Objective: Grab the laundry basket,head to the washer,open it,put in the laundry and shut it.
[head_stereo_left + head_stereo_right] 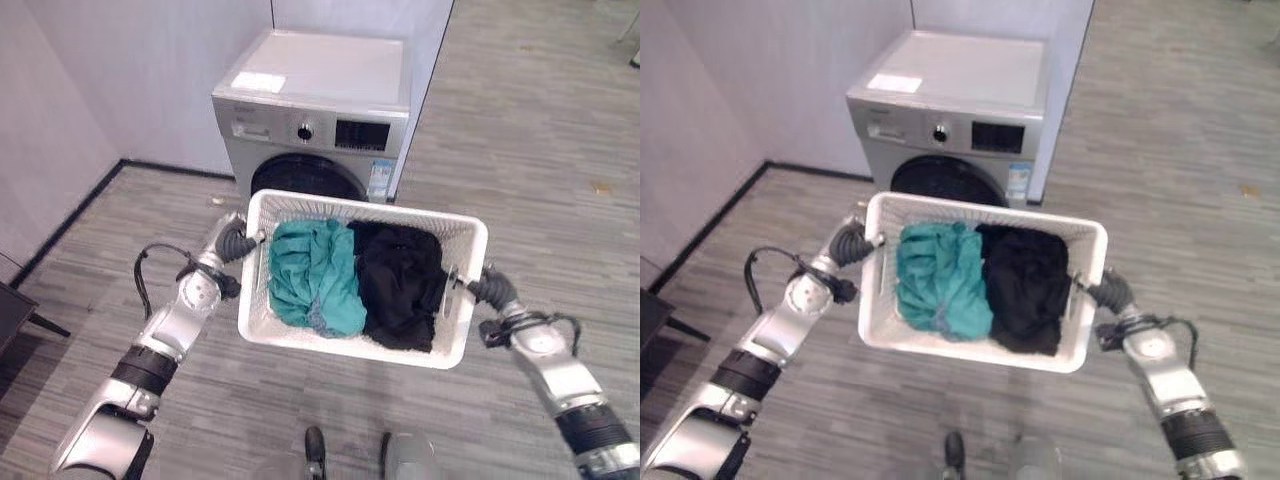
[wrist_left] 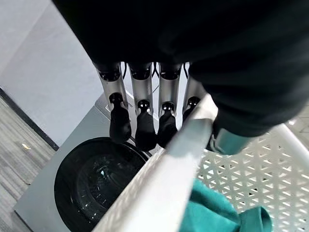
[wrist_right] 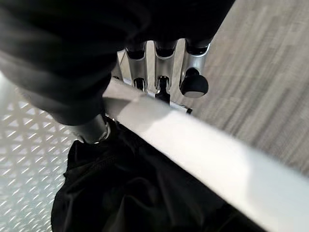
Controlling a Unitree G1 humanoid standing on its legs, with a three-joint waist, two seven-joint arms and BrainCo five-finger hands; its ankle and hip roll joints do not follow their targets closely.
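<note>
I hold a white laundry basket (image 1: 340, 345) off the floor between both hands, just in front of the silver washer (image 1: 320, 100). Its round dark door (image 1: 305, 178) is closed. Teal laundry (image 1: 315, 275) fills the basket's left half and black laundry (image 1: 400, 280) its right half. My left hand (image 1: 235, 242) grips the left rim (image 2: 164, 183), fingers (image 2: 140, 125) outside, thumb (image 2: 227, 142) inside. My right hand (image 1: 490, 288) grips the right rim (image 3: 193, 154), fingers (image 3: 164, 72) curled over the outside, the black laundry (image 3: 130, 193) just below.
The washer stands against a pale wall (image 1: 150, 70) with a dark skirting (image 1: 70, 220) running down the left. A dark piece of furniture (image 1: 12, 310) pokes in at the left edge. Grey plank floor (image 1: 540, 130) stretches to the right.
</note>
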